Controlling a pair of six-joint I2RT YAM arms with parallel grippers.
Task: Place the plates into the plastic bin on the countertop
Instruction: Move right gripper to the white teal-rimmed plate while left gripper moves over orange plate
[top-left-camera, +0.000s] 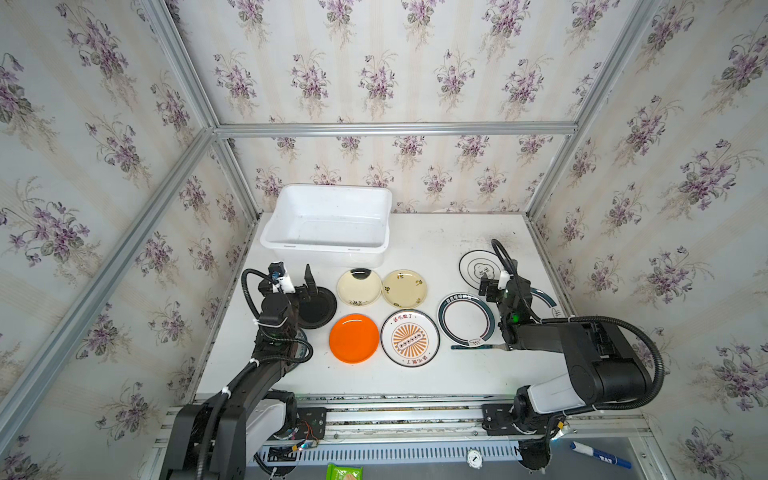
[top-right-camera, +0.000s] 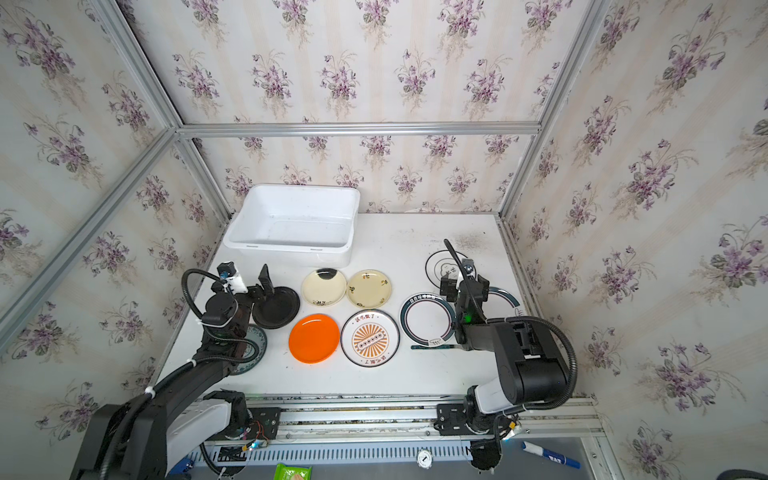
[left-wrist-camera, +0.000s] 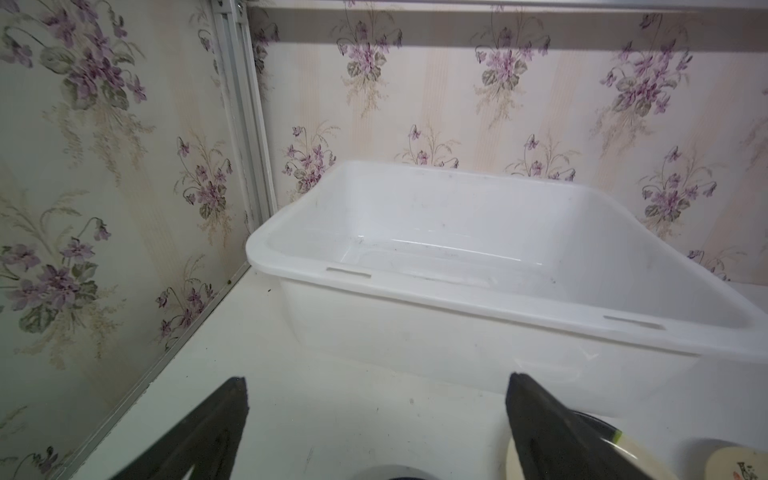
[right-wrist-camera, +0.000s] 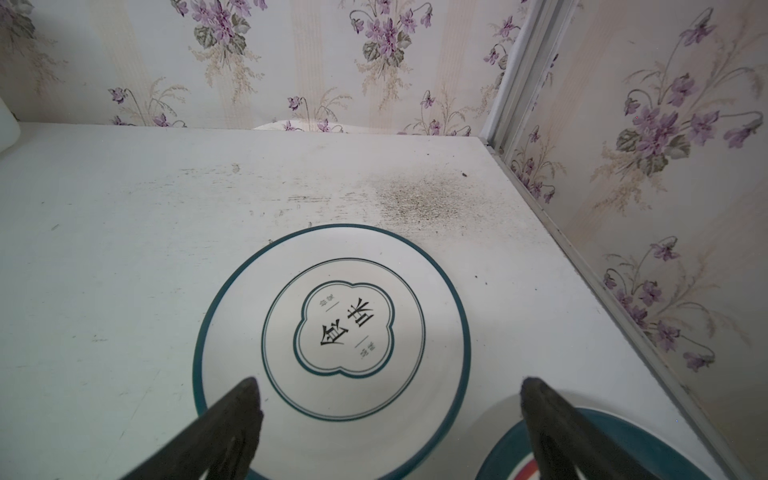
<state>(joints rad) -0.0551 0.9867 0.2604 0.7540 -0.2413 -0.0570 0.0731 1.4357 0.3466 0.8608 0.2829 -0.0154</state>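
The white plastic bin (top-left-camera: 324, 248) (left-wrist-camera: 457, 299) stands empty at the back left of the countertop (top-left-camera: 436, 374). In front of it lie the plates: black (top-left-camera: 322, 311), two cream (top-left-camera: 359, 287) (top-left-camera: 404, 289), orange (top-left-camera: 353, 338), sunburst (top-left-camera: 410, 338) and teal-ringed (top-left-camera: 465, 320). A teal-rimmed white plate (right-wrist-camera: 332, 324) lies at the back right. My left gripper (left-wrist-camera: 376, 378) hangs open over the black plate's far edge, facing the bin. My right gripper (right-wrist-camera: 390, 380) is open above the near edge of the teal-rimmed plate. Both are empty.
A dark-handled fork (top-left-camera: 478, 346) lies in front of the teal-ringed plate. Another teal plate (top-left-camera: 546, 299) is half hidden under the right arm, and a patterned one (top-left-camera: 302, 353) under the left arm. Wallpapered walls with aluminium framing (top-left-camera: 390, 129) close in three sides.
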